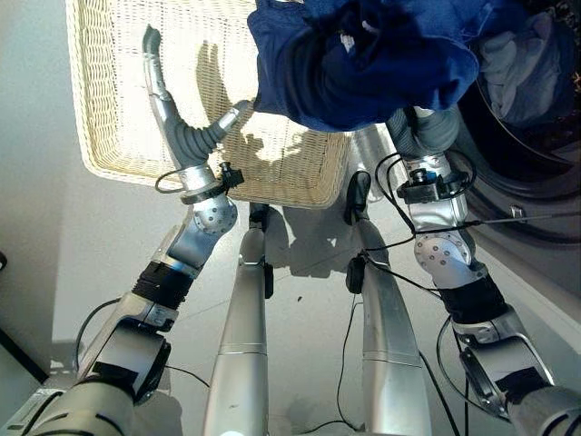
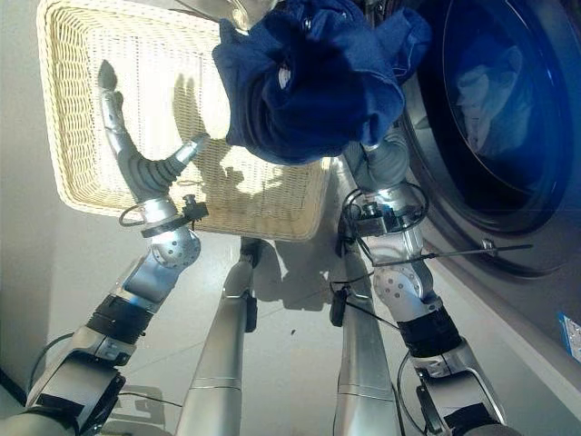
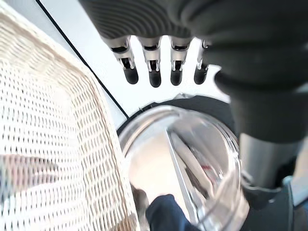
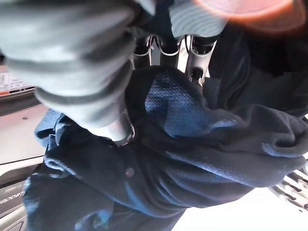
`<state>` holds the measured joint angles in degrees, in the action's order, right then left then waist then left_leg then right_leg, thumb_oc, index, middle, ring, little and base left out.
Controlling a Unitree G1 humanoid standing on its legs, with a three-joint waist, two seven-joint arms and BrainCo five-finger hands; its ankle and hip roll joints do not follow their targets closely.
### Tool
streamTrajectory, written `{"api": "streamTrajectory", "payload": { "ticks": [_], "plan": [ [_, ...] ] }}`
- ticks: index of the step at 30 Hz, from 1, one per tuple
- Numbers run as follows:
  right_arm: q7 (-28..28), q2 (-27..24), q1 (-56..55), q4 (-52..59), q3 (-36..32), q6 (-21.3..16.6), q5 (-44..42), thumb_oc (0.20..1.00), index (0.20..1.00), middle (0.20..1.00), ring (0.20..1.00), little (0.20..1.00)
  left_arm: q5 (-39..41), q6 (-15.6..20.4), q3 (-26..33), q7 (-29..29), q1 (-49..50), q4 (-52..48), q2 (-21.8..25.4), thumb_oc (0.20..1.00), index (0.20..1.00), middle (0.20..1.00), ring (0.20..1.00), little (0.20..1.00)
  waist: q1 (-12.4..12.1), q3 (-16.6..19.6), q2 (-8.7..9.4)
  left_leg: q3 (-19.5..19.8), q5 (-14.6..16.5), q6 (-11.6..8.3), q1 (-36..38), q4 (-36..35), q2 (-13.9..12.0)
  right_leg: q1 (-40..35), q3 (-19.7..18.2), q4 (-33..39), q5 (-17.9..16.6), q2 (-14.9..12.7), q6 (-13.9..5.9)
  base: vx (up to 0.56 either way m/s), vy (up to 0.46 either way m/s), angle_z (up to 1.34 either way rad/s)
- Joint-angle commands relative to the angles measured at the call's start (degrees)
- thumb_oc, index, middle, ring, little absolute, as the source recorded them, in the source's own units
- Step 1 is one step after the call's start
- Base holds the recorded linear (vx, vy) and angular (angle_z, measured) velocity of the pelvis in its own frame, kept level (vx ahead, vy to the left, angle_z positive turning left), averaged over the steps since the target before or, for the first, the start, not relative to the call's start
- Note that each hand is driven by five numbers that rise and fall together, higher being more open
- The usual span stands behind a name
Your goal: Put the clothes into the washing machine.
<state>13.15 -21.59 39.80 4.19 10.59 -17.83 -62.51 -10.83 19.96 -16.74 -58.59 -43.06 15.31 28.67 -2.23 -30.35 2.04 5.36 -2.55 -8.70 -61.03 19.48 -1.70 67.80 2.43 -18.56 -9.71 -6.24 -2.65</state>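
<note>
A bunched dark blue garment (image 1: 363, 59) hangs above the wicker basket's right edge, just left of the washing machine's open drum (image 2: 495, 109). My right hand (image 4: 166, 48) is under it, and in the right wrist view its fingers curl into the blue cloth (image 4: 192, 139). My left hand (image 1: 186, 136) is over the basket with straight fingers and holds nothing. Its thumb stops short of the garment's left edge. A light blue cloth (image 2: 481, 91) lies inside the drum.
The pale wicker basket (image 1: 118, 136) stands on the floor ahead, close beside the machine. The machine's round glass door (image 3: 192, 159) shows past my left hand's fingers, next to the basket wall (image 3: 48, 144). The grey machine front (image 2: 536, 300) runs along the right.
</note>
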Motion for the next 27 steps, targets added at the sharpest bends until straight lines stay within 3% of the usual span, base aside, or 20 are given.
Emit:
{"api": "streamTrajectory", "payload": {
  "ticks": [1,4,14,16,21,22,23,25,26,27],
  "plan": [
    [-4.7,-1.4,1.8,4.3,-1.1,-1.2,-1.8,0.2,0.2,0.2,0.2,0.2,3.1,0.0,2.4,-1.8,-1.8,2.1,0.3,1.0,1.0,1.0,1.0,1.0,2.3,0.6,-3.61,-3.3,-5.3,5.06,1.0,-4.8,5.8,-2.6,7.2,-2.4,1.0,3.4,-5.19,0.0,0.0,0.0],
    [-12.4,-3.2,3.5,-1.7,-2.4,0.3,-5.2,0.2,0.2,0.2,0.2,0.2,5.2,-0.3,1.6,-2.0,-3.4,6.6,0.8,1.0,1.0,1.0,1.0,1.0,2.4,0.6,-3.68,-3.6,-5.3,4.93,1.3,-5.1,5.4,-2.7,7.0,-2.3,1.0,3.5,-5.22,-0.01,0.037,0.0],
    [-21.1,-11.7,8.7,-31.9,-5.4,-1.8,-19.8,0.2,0.2,0.2,0.2,0.2,12.6,-1.0,-4.5,-3.1,-10.2,20.8,4.0,1.0,1.0,1.0,1.0,1.0,2.7,0.6,-3.69,-4.2,-5.0,4.35,1.3,-6.2,4.6,-2.6,7.2,-1.4,0.6,3.6,-5.4,0.0,0.004,0.0],
    [-21.6,-13.0,9.7,-35.7,-5.1,-2.1,-21.1,0.2,0.2,0.2,0.2,0.2,14.4,-0.9,-5.3,-2.9,-11.0,22.4,4.7,1.0,1.0,1.0,1.0,1.0,2.8,0.6,-3.67,-4.2,-4.9,4.27,1.3,-6.3,4.5,-2.6,7.2,-1.2,0.6,3.7,-5.38,0.0,0.0,-0.04],
    [-29.1,-16.7,14.2,-45.5,-3.8,-2.3,-20.0,0.2,0.2,0.2,0.2,0.2,16.3,-1.0,-7.6,-1.9,-13.1,26.2,5.8,1.0,1.0,1.0,1.0,1.0,2.6,0.6,-3.65,-4.0,-4.7,4.17,0.8,-6.1,4.4,-2.1,7.0,-1.2,0.7,3.9,-5.1,0.0,-0.004,-0.02],
    [-34.8,-19.1,17.2,-48.2,-3.0,-3.1,-18.2,0.2,0.2,0.2,0.2,0.2,16.8,-1.3,-8.6,-1.7,-13.8,27.3,6.0,1.0,1.0,1.0,1.0,1.0,2.6,0.6,-3.66,-3.8,-4.6,4.13,0.6,-5.9,4.4,-1.9,6.8,-1.2,0.6,4.2,-5.01,0.0,0.0,0.0],
    [-36.7,-20.1,18.4,-49.1,-2.7,-4.1,-17.7,0.2,0.2,0.2,0.2,0.2,16.8,-1.5,-8.9,-1.6,-14.0,27.7,6.1,1.0,1.0,1.0,1.0,1.0,2.6,0.6,-3.66,-3.7,-4.5,4.12,0.7,-5.9,4.3,-2.0,6.6,-1.1,0.6,4.2,-4.96,0.0,0.0,0.0],
    [-44.9,-24.8,23.6,-51.7,-1.7,-8.7,-15.6,0.2,0.2,0.2,0.2,0.2,17.2,-0.9,-10.0,-1.5,-13.2,28.4,7.1,1.0,1.0,1.0,1.0,1.0,2.4,0.6,-3.65,-3.5,-3.8,4.11,0.5,-5.0,4.1,-2.0,6.4,-1.3,0.8,4.2,-4.86,0.0,0.0,0.0],
    [-50.6,-28.2,26.8,-53.3,-1.5,-12.7,-13.4,0.2,0.2,0.2,0.2,0.2,16.8,0.1,-10.4,-2.2,-11.2,28.3,7.5,1.0,1.0,1.0,1.0,1.0,2.2,0.6,-3.36,-3.1,-3.1,4.18,0.5,-4.8,4.0,-2.2,6.2,-1.3,1.1,4.4,-4.78,0.0,0.001,-0.03],
    [-52.1,-29.1,27.7,-53.9,-1.2,-14.2,-12.5,0.2,0.2,0.2,0.2,0.2,16.7,0.3,-10.4,-2.5,-10.5,28.1,7.7,1.0,1.0,1.0,1.0,1.0,2.2,0.6,-3.3,-3.0,-3.0,4.22,0.5,-4.6,3.9,-2.2,6.2,-1.5,1.2,4.4,-4.76,-0.01,0.006,-0.04]
  ]
}}
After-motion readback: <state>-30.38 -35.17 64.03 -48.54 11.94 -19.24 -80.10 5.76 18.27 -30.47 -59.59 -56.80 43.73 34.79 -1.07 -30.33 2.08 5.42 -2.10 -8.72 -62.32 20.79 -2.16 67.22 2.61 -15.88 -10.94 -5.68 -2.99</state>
